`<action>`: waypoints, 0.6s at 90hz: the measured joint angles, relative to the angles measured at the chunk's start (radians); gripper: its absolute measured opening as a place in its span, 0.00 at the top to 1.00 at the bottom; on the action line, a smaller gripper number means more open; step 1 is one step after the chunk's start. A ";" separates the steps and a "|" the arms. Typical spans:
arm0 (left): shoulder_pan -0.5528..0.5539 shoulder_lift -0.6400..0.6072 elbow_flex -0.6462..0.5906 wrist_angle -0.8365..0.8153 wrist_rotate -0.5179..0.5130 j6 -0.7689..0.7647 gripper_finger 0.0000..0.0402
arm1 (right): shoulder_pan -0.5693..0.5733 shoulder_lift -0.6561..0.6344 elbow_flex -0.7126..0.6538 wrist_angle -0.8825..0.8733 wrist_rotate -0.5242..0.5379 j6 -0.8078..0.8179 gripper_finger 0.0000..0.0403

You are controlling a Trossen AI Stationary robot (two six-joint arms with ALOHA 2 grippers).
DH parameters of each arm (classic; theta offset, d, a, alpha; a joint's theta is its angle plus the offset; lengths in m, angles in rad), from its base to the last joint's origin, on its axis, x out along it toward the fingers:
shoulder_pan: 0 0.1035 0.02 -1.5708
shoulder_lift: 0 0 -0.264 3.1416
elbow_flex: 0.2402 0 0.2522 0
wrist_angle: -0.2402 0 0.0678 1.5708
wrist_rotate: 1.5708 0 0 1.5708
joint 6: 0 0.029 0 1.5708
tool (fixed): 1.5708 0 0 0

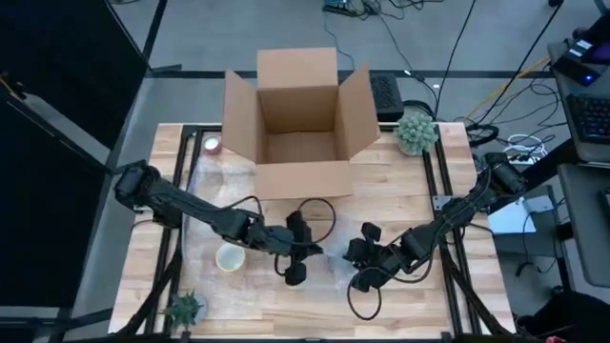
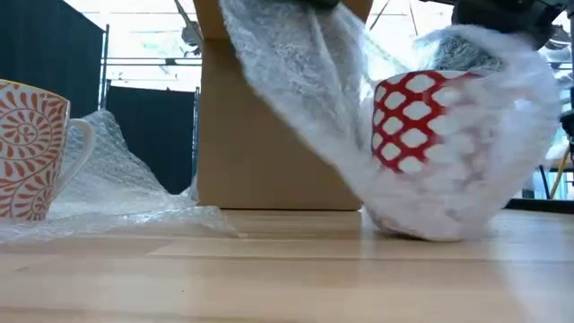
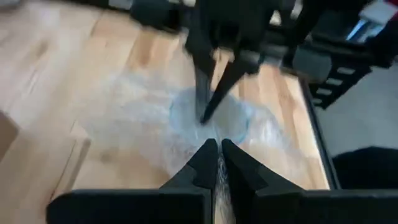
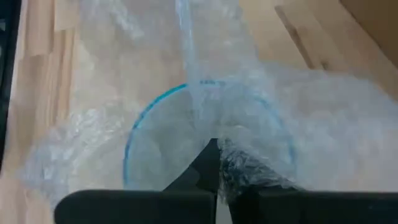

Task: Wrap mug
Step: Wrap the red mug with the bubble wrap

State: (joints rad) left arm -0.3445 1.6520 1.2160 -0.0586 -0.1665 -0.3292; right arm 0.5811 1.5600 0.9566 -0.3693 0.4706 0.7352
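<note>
Bubble wrap (image 2: 314, 81) pinched by both closed tools, left (image 3: 217, 163), right (image 4: 214, 163), over mug (image 2: 421, 135).

Floor (image 1: 210, 33): grey, cables trailing beyond my table.
Curtain (image 1: 57, 95): black, along my left.
Desk (image 1: 586, 114): right side, keyboard (image 1: 591, 116) on it.
Light: bright behind, low view.

The high view looks straight down on the whole table (image 1: 400, 181), the cardboard box (image 1: 297, 119) at upper centre. The low view sits at tabletop height, facing level toward that box (image 2: 269, 135), very near the bubble-wrapped mug (image 2: 421, 135) at right. Both wrist views look closely down at the bubble wrap (image 3: 155, 124), shared between them.
</note>
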 joint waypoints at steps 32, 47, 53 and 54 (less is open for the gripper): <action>0.004 -0.010 0.003 0.002 0.098 0.003 0.94 | -0.025 0.002 -0.002 -0.019 -0.049 -0.007 1.00; 0.015 0.006 0.006 -0.044 0.169 0.020 0.76 | -0.036 0.004 -0.006 -0.028 -0.071 -0.003 1.00; 0.032 -0.015 0.006 -0.098 0.212 0.019 0.68 | -0.038 0.004 -0.006 -0.025 -0.082 -0.003 1.00; 0.035 -0.024 0.006 -0.109 0.218 0.015 0.67 | -0.039 0.004 -0.006 -0.024 -0.084 -0.003 1.00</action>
State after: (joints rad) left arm -0.3095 1.6282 1.2221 -0.1672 0.0513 -0.3145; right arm 0.5422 1.5642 0.9508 -0.3931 0.3862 0.7326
